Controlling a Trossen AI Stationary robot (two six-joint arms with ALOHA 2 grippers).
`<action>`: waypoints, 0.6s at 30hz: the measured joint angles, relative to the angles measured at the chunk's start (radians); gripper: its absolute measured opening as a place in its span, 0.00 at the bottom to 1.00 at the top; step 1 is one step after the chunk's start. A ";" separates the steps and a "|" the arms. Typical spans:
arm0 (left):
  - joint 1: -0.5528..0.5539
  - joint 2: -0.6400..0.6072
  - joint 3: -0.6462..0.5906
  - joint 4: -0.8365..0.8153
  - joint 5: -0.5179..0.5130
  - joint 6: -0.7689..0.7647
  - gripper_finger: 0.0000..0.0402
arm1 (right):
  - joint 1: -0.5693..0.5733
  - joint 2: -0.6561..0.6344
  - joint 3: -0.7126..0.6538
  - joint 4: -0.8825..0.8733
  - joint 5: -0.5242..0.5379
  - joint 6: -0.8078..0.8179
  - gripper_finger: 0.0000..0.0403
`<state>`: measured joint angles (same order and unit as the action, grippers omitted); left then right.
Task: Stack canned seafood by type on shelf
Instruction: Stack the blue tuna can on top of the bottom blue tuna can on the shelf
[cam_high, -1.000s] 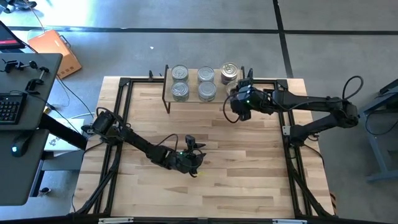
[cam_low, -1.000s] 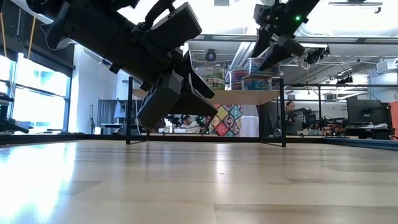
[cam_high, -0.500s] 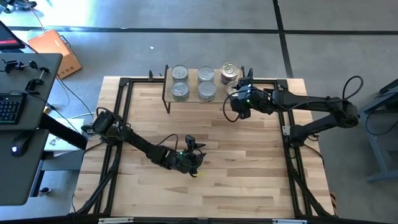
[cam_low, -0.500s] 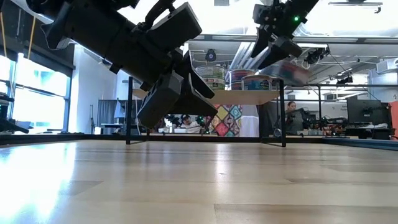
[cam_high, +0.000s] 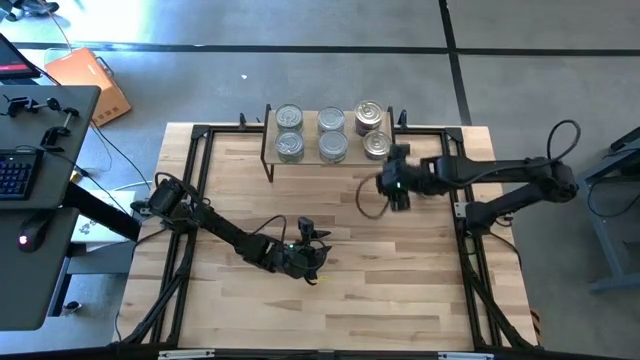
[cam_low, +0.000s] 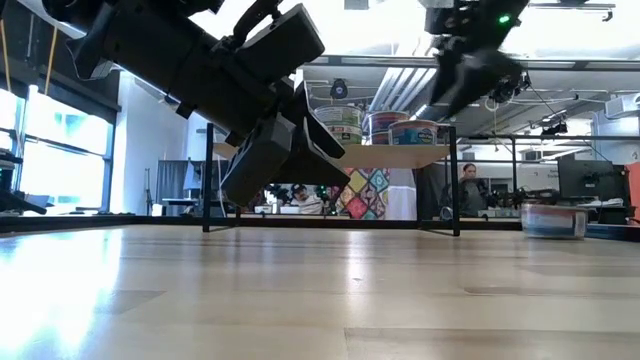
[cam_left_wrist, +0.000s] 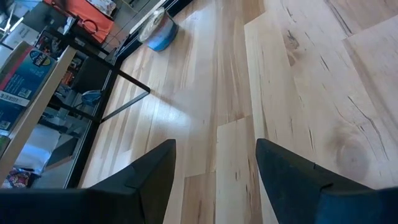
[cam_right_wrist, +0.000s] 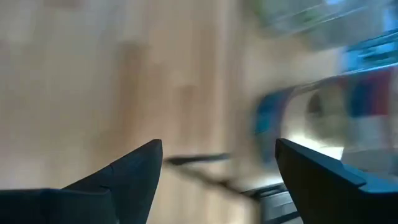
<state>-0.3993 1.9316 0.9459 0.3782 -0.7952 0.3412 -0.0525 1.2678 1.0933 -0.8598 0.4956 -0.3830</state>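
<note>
My left gripper (cam_high: 308, 243) waits open and empty mid-table. The tins (cam_high: 331, 133) sit stacked on the shelf (cam_low: 390, 154) at the table's back edge. My right gripper (cam_high: 399, 188), open and empty, has just backed away; one tin (cam_low: 552, 219) has dropped onto the table's right side and needs retrieving.

Shelf (cam_high: 345, 135) sits at the far edge of the desk (cam_high: 340, 270), centred. Six tins (cam_high: 331, 133) on it in three columns of two: left pair (cam_high: 289, 131), middle pair, right pair (cam_high: 371, 128). Right gripper (cam_high: 397, 195) is just in front of the shelf's right end. Left gripper (cam_high: 312, 243) is over mid-desk, well apart from the shelf. In the low view one more tin (cam_low: 553, 220) lies on the desk, right of the shelf.
</note>
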 joint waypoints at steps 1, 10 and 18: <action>-0.001 0.000 0.000 0.000 0.000 -0.002 0.53 | 0.026 0.000 0.000 -0.050 -0.028 0.054 0.75; -0.003 0.000 0.000 0.000 0.000 -0.018 0.53 | 0.138 -0.028 -0.096 -0.375 -0.312 0.583 0.62; -0.009 0.000 0.000 0.017 0.000 -0.018 0.53 | -0.023 -0.054 -0.338 -0.331 -0.033 0.949 0.26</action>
<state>-0.4080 1.9316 0.9459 0.3954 -0.7952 0.3234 -0.0754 1.2140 0.7558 -1.1912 0.4623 0.5663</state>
